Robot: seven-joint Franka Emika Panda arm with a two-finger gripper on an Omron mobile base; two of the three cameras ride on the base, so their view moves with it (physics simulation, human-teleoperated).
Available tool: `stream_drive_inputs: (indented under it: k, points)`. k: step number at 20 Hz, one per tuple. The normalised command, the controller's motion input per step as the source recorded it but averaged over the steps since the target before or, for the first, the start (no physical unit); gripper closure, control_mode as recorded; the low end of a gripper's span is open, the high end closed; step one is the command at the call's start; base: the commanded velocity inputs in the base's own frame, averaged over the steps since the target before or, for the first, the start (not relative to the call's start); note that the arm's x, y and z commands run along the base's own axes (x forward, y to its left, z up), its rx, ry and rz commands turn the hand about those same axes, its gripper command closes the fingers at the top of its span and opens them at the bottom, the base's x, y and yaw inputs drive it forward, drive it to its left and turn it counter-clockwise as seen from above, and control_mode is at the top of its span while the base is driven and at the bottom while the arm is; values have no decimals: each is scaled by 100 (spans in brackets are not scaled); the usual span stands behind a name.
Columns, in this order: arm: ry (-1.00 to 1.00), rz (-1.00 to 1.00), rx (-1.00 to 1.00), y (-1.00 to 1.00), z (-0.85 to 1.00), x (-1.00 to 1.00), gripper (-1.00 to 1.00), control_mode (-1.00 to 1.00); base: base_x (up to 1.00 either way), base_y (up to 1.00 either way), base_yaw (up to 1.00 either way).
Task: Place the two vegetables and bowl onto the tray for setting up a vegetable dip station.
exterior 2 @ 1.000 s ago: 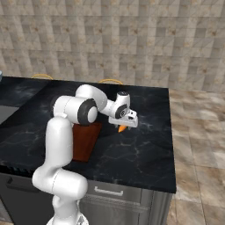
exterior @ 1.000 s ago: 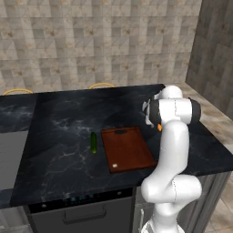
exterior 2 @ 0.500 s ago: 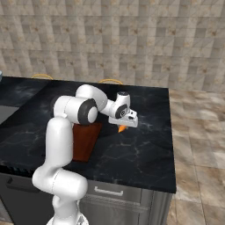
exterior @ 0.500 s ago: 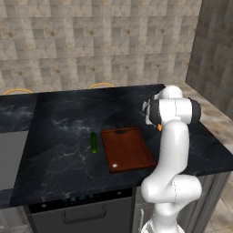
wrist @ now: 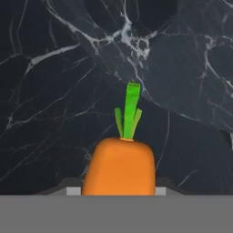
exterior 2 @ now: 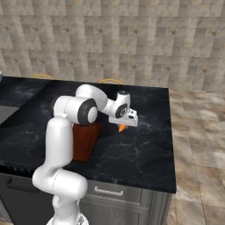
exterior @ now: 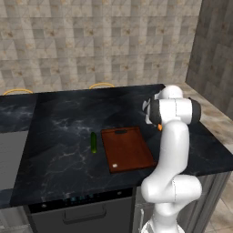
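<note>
An orange carrot [wrist: 119, 166] with a green top lies on the black marble counter, right of the tray. My gripper [wrist: 119, 191] is shut on the carrot's thick end, a finger on each side. In the right base view the gripper [exterior 2: 127, 121] hangs low over the counter with the carrot's [exterior 2: 122, 128] tip poking out below it. The reddish-brown tray [exterior: 127, 148] lies flat near the counter's front edge. A dark green cucumber [exterior: 93, 142] lies just left of it. My arm hides part of the tray [exterior 2: 84, 138] in the right base view. The bowl is out of view.
The counter [exterior: 63, 123] ends close to my right, above a tiled floor [exterior 2: 197, 145]. A grey sunken surface [exterior: 9, 154] borders the counter on the left. Two yellow chair backs [exterior: 102, 85] rise behind the far edge.
The jaws have closed from wide open onto the carrot. The arm and the carrot have stayed where they were.
</note>
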Motion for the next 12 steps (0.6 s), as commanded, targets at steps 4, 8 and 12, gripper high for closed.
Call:
stream_drive_inputs:
  k: [4,8,12]
  points:
    - [0,7,0,14,22,0,100,-100,0,0,0]
    - [-1,11,0,11,29,0,100,-100,0,0,0]
    - [-1,9,0,6,29,-8,100,-100,0,0,0]
